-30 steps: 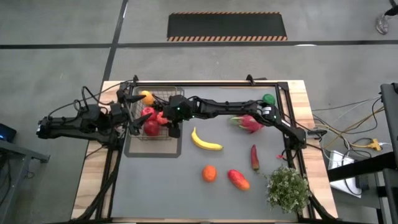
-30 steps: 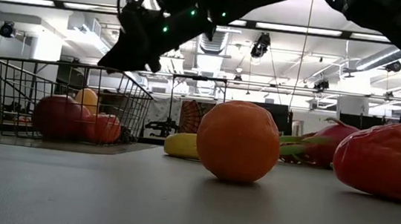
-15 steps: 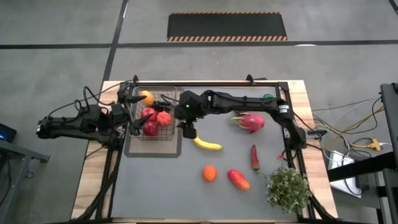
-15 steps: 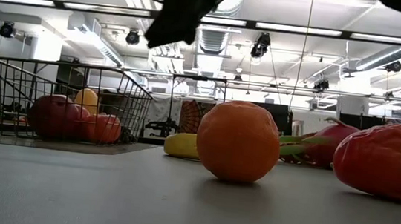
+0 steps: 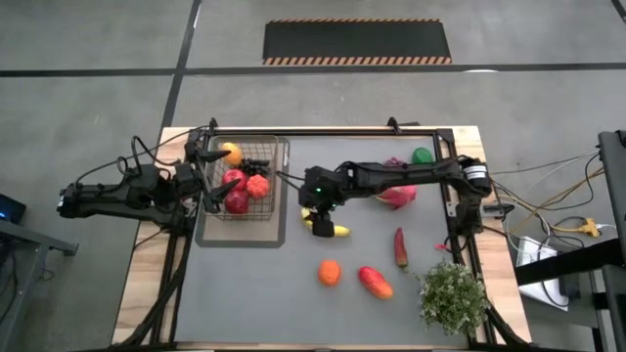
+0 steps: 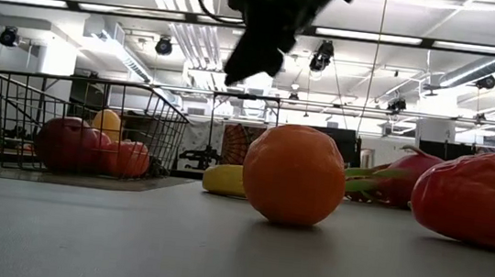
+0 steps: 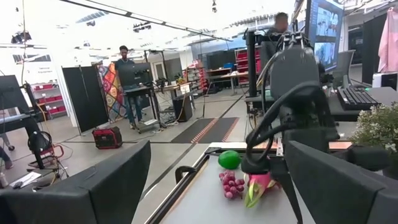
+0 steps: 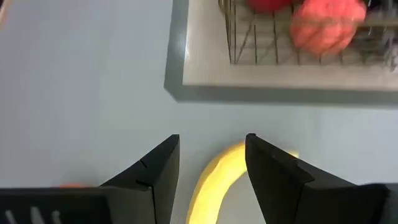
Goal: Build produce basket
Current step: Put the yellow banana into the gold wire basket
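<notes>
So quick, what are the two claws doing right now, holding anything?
Left claw: open, empty, waiting at the basket.
Right claw: open, holding nothing, fingers apart above the banana.

floor (image 5: 88,88): grey concrete | hazard-edged mat (image 5: 357,41) | ceiling strip lights (image 6: 442,45)

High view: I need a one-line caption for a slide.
Right gripper open above the banana; left gripper open beside the basket holding five fruits.

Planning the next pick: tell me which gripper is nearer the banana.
Right. The right gripper hovers directly over the banana, fingers open, empty. The left gripper sits at the basket's far side, well away.
</notes>
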Controlling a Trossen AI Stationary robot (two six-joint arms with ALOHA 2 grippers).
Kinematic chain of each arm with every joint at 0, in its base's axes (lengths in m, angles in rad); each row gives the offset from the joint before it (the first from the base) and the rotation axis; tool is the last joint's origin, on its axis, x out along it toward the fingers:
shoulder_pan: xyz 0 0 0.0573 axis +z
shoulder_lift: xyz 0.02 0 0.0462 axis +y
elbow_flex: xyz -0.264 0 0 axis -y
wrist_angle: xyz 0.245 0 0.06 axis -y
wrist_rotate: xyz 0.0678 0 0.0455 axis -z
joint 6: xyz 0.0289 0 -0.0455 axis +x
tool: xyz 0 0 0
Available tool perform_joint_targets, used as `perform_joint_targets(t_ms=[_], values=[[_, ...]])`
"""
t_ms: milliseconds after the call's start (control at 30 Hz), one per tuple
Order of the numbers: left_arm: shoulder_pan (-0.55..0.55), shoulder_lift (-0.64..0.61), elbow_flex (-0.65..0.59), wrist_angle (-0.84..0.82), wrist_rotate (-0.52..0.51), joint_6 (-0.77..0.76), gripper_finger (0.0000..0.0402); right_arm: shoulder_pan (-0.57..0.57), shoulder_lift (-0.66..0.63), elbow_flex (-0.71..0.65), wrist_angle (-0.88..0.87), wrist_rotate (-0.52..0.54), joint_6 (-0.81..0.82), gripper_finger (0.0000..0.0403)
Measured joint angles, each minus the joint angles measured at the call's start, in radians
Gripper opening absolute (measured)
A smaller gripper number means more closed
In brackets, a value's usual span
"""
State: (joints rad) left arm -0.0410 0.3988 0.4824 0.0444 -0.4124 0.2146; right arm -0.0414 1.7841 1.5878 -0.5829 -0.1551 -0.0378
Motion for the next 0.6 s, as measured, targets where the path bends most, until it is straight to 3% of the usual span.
perform_joint_targets(t_ms=[133,400,600], values=[[0.000,0.000,0.000,0.000,0.000,0.000,0.0352,0.000,-0.045,-0.116,0.049,0.000,0.051,0.0192],[0.000,0.002,0.000,0.000,-0.001,-0.001,0.0352,0.002,-0.048,-0.223,0.046,-0.002,0.153,0.0270],[0.000,0.002,0.000,-0.001,-0.006,-0.001,0.0352,0.007,-0.023,-0.287,0.053,-0.001,0.203,0.0283]])
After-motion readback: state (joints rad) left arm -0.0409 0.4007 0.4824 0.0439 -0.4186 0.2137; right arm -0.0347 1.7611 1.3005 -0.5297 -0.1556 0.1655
